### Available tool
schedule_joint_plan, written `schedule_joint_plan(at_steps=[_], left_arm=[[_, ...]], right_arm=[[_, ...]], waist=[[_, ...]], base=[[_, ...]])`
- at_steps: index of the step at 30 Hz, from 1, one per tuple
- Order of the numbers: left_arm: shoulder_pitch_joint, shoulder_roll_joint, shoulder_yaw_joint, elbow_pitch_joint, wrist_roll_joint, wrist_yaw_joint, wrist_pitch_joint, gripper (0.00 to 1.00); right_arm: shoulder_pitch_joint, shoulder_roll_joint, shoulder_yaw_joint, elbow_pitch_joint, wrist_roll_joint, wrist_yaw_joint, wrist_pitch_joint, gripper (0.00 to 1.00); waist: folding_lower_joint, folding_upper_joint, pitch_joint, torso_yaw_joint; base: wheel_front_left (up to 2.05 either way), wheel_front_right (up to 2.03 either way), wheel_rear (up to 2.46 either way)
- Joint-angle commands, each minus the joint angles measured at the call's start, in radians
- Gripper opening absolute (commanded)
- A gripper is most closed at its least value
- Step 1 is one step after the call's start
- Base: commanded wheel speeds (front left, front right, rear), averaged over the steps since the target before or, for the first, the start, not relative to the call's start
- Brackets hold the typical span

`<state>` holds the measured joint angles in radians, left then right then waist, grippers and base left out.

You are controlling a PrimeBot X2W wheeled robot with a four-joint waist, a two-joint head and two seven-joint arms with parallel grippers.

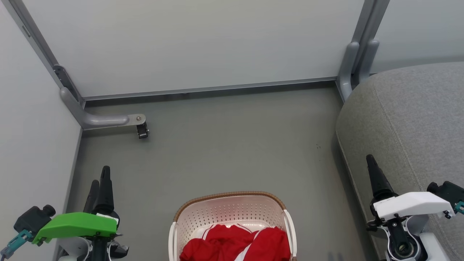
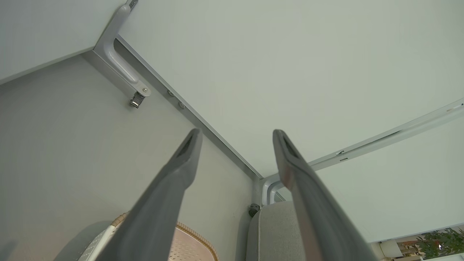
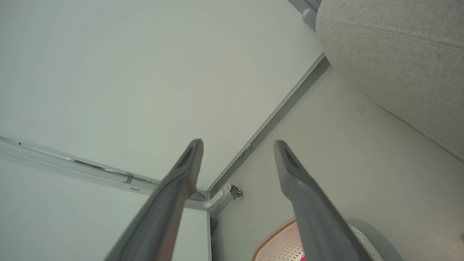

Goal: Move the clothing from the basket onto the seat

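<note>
Cream-white perforated plastic basket [image 1: 232, 197], brown woven rim: contains crumpled bright red, white-striped fabric clothing [image 1: 235, 243]. Grey woven upholstered seat [image 1: 409, 119]: right of basket, apart. Left gripper [image 2: 237, 135], left of basket: spread wide, empty. Right gripper [image 3: 237, 144], right of basket: likewise.

Left gripper [image 1: 100, 175] wears a bright green cover, right gripper [image 1: 371, 161] a white one; both carry long dark tapered fingers [image 1: 106, 188], teal plugs [image 1: 16, 242]

Crumpled red clothing [image 1: 235, 243] with white stripe trim lies heaped inside the cream perforated laundry basket [image 1: 232, 212], which stands upright and has a brown woven-look rim. The large grey woven-fabric seat [image 1: 409, 119], round-edged, stands to the basket's right, apart from it.
</note>
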<state>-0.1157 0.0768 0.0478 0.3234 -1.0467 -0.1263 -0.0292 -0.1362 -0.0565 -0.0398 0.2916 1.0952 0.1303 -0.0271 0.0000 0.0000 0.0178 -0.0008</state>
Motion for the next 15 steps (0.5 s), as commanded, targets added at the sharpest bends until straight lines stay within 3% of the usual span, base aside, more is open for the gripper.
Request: schedule_joint_plan(at_steps=[1, 15], left_arm=[[-0.033, 0.012, -0.001, -0.011, 0.040, -0.002, -0.009, 1.00], [-0.043, 0.030, -0.038, 0.034, 0.275, -0.003, -0.058, 1.00]], right_arm=[[-0.028, -0.005, 0.005, -0.005, -0.043, 0.000, -0.011, 1.00], [-0.038, -0.003, 0.038, 0.017, -0.298, 0.000, -0.059, 1.00]], waist=[[0.0000, 0.0000, 0.000, 0.000], [0.0000, 0.0000, 0.005, -0.002]], base=[[0.00, 0.00, 0.00], [0.00, 0.00, 0.00]])
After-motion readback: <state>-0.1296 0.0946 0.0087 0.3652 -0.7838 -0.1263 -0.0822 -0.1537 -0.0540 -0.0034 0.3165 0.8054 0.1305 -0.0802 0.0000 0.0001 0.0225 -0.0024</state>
